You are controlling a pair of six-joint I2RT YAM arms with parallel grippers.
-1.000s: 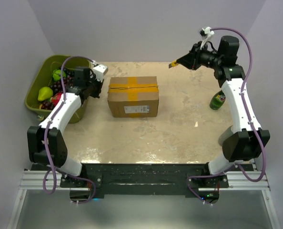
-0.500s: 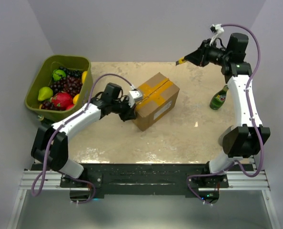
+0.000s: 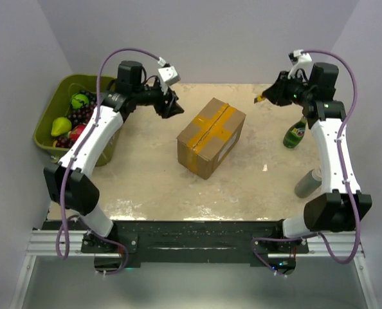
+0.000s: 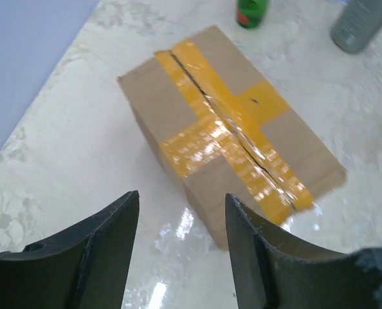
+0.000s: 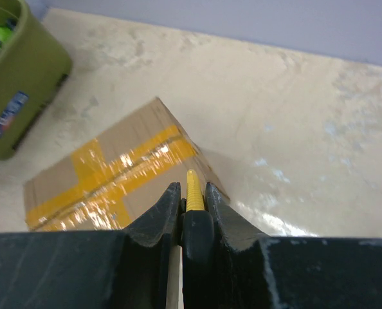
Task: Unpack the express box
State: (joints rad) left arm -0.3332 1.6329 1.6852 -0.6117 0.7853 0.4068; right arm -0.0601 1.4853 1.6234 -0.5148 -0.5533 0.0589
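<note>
One change: left pincer [image 4: 181, 201] spread, off express box [image 3: 211, 137]; right pincer [image 5: 191, 188] pinches yellow tool [image 5: 193, 183].

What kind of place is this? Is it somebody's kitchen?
Probably a robot practice lab, not a kitchen: two robot arms bolted to a walled-in table, with a taped box and a fruit bin set out.

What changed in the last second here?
The left gripper pushed the brown taped cardboard box rightward and onto a diagonal, then withdrew to the rear left, jaws open. The right gripper, jaws shut on a yellow-tipped tool, drifted slightly right. The olive-green plastic fruit bin and green glass bottle stayed put.
</note>
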